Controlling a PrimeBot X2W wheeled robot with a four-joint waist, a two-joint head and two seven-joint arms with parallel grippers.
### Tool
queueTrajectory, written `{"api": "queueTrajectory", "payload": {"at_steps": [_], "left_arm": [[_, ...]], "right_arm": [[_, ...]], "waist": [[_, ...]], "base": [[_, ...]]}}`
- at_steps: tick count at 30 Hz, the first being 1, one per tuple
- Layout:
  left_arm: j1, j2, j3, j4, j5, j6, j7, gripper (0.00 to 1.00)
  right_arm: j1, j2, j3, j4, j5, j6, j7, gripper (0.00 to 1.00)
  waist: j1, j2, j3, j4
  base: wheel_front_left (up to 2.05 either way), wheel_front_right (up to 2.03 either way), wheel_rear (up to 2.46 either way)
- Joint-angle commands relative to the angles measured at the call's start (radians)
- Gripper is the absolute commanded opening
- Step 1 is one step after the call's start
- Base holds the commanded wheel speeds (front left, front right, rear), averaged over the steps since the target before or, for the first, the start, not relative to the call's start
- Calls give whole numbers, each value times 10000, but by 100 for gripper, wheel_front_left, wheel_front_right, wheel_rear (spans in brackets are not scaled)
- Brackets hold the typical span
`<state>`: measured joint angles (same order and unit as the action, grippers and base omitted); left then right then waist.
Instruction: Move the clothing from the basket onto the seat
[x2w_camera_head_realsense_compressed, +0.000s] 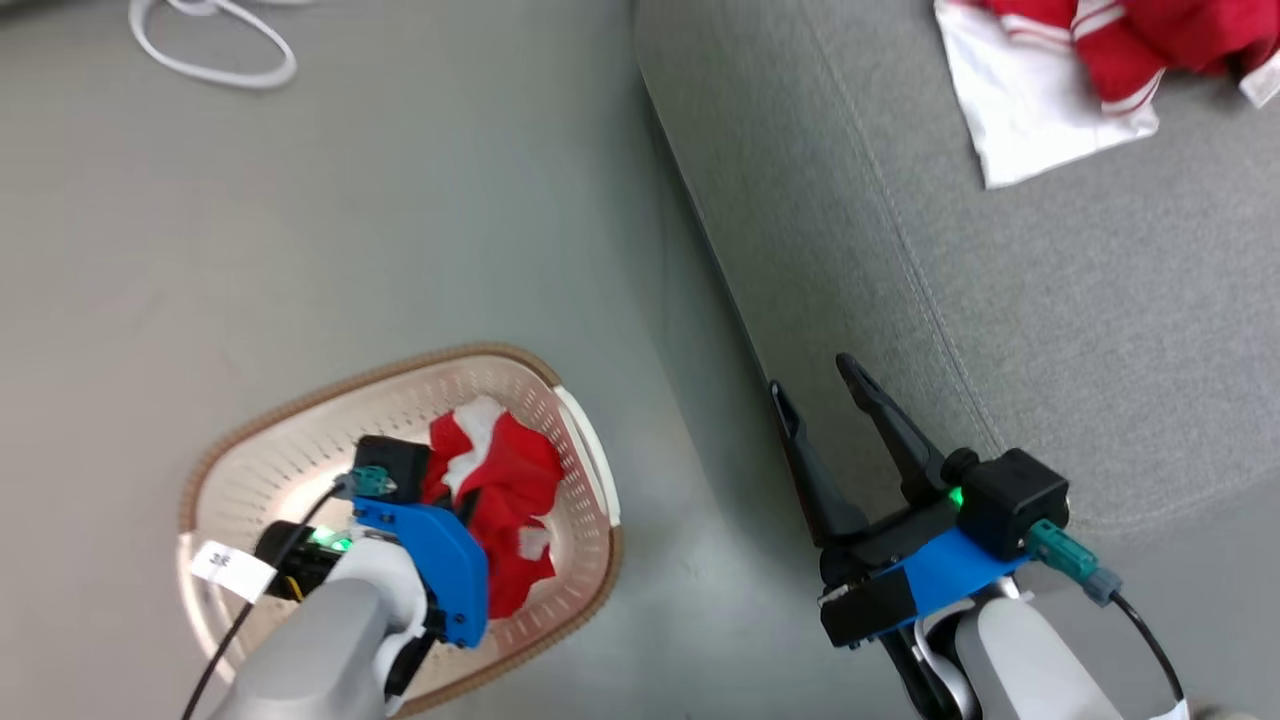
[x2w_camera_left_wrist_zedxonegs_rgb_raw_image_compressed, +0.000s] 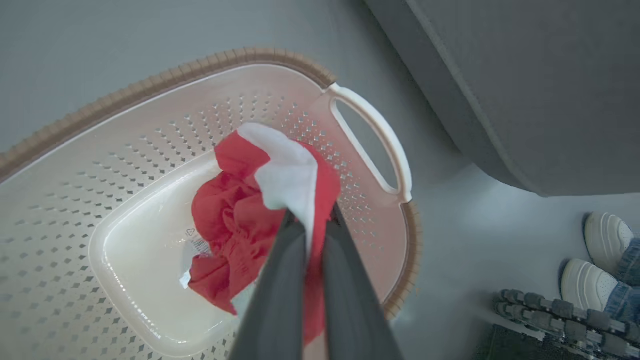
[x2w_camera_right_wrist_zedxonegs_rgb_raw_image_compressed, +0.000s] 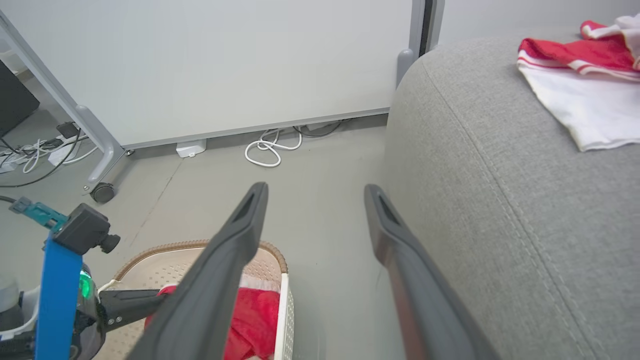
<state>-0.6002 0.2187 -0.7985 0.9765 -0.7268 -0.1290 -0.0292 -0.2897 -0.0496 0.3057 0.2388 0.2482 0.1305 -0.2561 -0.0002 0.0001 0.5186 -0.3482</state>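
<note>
A red and white piece of clothing (x2w_camera_left_wrist_zedxonegs_rgb_raw_image_compressed: 235, 220) lies bunched inside the cream basket (x2w_camera_left_wrist_zedxonegs_rgb_raw_image_compressed: 150, 85). My left gripper (x2w_camera_left_wrist_zedxonegs_rgb_raw_image_compressed: 311, 212) is shut on its upper fold, and white cloth drapes over the fingertips. In the head view the left gripper (x2w_camera_head_realsense_compressed: 460, 500) reaches down into the basket (x2w_camera_head_realsense_compressed: 300, 430), beside the red cloth (x2w_camera_head_realsense_compressed: 510, 480). My right gripper (x2w_camera_head_realsense_compressed: 810, 376) hangs open and holds nothing, over the floor at the grey seat's (x2w_camera_head_realsense_compressed: 1000, 300) edge. In the right wrist view the right gripper (x2w_camera_right_wrist_zedxonegs_rgb_raw_image_compressed: 315, 190) has its fingers wide apart. A second piece of clothing (x2w_camera_head_realsense_compressed: 1080, 70) lies on the seat.
The basket stands on grey floor left of the seat. A white cable (x2w_camera_head_realsense_compressed: 210, 50) loops on the floor further back. A partition on casters (x2w_camera_right_wrist_zedxonegs_rgb_raw_image_compressed: 102, 192) stands behind. A person's white shoes (x2w_camera_left_wrist_zedxonegs_rgb_raw_image_compressed: 600, 235) and a wheeled base (x2w_camera_left_wrist_zedxonegs_rgb_raw_image_compressed: 550, 310) are near the basket's handle side.
</note>
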Motion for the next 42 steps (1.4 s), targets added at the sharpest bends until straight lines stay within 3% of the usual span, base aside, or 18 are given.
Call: {"api": "queueTrajectory", "payload": {"at_steps": [1, 12, 21, 42], "left_arm": [[240, -18, -225, -278, -193, -21, -117, 0], [-76, -231, -1476, -1898, -1093, -23, -721, 0], [-1398, -494, -2089, -2779, -1218, -23, -773, 0], [-3597, -1475, -2950, -2922, -1710, -23, -1282, 0]], "right_arm": [[277, -15, -59, 104, -88, 5, 100, 100], [1372, -18, -532, -162, -539, 5, 917, 100], [1886, -18, -539, -627, -581, 5, 1415, 100], [2217, -20, -225, -763, -572, 5, 1910, 100]], "waist": [[2, -1, -1506, 806], [2, -1, -3758, 2201], [2, -1, -4280, 2889], [2, -1, -5070, 2972]], "base": [[0, 0, 0], [0, 0, 0], [0, 0, 0], [0, 0, 0]]}}
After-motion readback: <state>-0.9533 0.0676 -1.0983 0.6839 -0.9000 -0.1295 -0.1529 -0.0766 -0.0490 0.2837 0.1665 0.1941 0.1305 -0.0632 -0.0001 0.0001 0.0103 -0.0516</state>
